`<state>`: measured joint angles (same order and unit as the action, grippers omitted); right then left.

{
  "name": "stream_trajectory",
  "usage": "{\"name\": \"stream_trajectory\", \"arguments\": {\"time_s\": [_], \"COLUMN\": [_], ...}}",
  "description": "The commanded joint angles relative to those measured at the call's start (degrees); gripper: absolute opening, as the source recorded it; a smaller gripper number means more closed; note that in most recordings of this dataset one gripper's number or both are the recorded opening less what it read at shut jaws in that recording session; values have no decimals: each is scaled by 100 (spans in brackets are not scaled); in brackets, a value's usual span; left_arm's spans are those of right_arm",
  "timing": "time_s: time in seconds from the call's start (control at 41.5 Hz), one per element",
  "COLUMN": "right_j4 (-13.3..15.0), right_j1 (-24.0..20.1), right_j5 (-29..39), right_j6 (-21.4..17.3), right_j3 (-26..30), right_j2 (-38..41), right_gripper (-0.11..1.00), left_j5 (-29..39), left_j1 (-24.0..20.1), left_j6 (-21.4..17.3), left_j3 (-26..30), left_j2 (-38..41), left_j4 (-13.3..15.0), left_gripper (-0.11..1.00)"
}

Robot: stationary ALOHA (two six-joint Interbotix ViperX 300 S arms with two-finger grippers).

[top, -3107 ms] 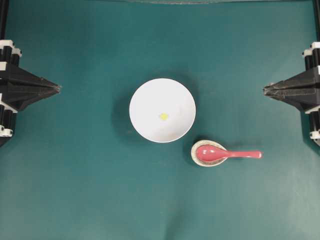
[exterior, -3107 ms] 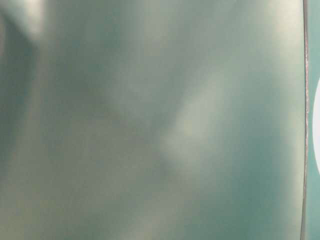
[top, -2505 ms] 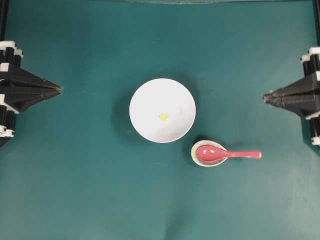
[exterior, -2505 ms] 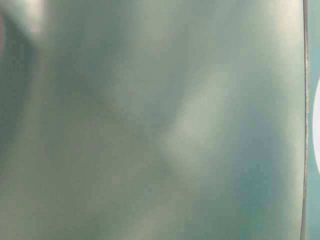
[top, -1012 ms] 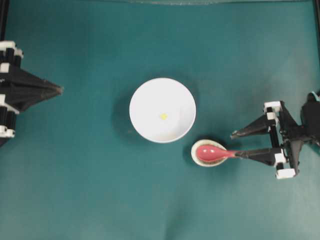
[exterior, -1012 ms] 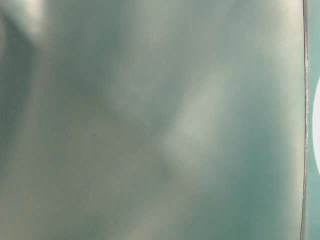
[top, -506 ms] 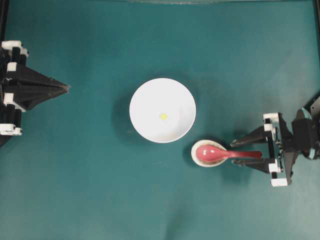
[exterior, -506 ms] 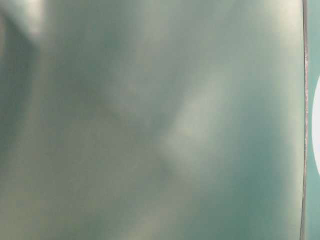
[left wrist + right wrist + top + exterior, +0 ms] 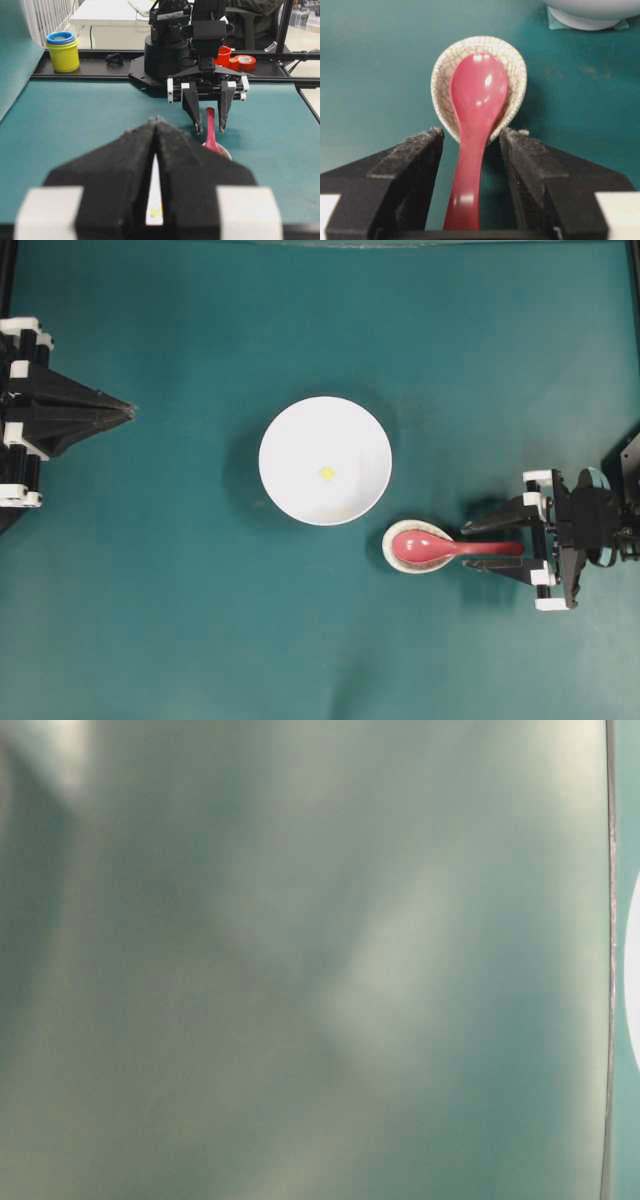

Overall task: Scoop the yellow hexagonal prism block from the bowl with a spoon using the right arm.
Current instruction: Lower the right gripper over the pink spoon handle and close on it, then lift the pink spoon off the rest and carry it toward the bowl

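The white bowl (image 9: 300, 440) sits mid-table with the tiny yellow hexagonal prism block (image 9: 327, 472) lying inside it. Right of the bowl, the pink-red spoon (image 9: 440, 547) rests with its scoop in a small speckled dish (image 9: 391, 540) and its handle pointing right. My right gripper (image 9: 468, 547) is open and straddles the handle. In the right wrist view the spoon (image 9: 472, 150) runs between the black fingers (image 9: 410, 165) with a gap on each side. My left gripper (image 9: 125, 412) is shut at the far left, empty. Through its fingers the block (image 9: 156, 211) shows.
The speckled dish (image 9: 440, 75) lies just ahead of my right fingertips, the bowl's foot (image 9: 585, 17) beyond it. Past the table's far edge stand stacked yellow and blue cups (image 9: 62, 50) and red tape rolls (image 9: 245, 62). The table-level view is a blur.
My right gripper has shifted so its open fingers now flank the spoon handle, where a second ago one finger lay over it. The spoon, bowl and block have not moved.
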<state>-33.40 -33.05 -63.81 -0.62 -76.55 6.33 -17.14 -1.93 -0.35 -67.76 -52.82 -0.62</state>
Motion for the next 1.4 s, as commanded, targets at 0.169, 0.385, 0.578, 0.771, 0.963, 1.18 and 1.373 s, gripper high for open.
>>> {"name": "stream_trajectory", "arguments": {"time_s": [0.169,0.385,0.578,0.771,0.963,1.18,1.373], "right_j4": [0,0,0,0,0,0,0], "right_j1": [-53,-62,-70,-62,-62,-62,-62], "right_j5": [141,193,176,176,176,167,167], "right_j6": [35,123,185,185,229,229,229], "right_j3": [35,44,44,62,79,132,149], "right_j2": [9,9,9,9,9,0,-193], "right_gripper": [57,56,56,56,43,23,23], "left_j5": [-9,-9,-9,-9,-9,-9,-9], "left_j1": [-9,-9,-18,-9,-9,-18,-9], "left_j6": [0,0,0,0,0,0,0], "left_j3": [105,114,114,105,114,105,105], "left_j2": [9,9,9,9,9,9,9], "left_j4": [-18,-18,-18,-18,-18,-18,-18], "left_gripper": [0,0,0,0,0,0,0]}}
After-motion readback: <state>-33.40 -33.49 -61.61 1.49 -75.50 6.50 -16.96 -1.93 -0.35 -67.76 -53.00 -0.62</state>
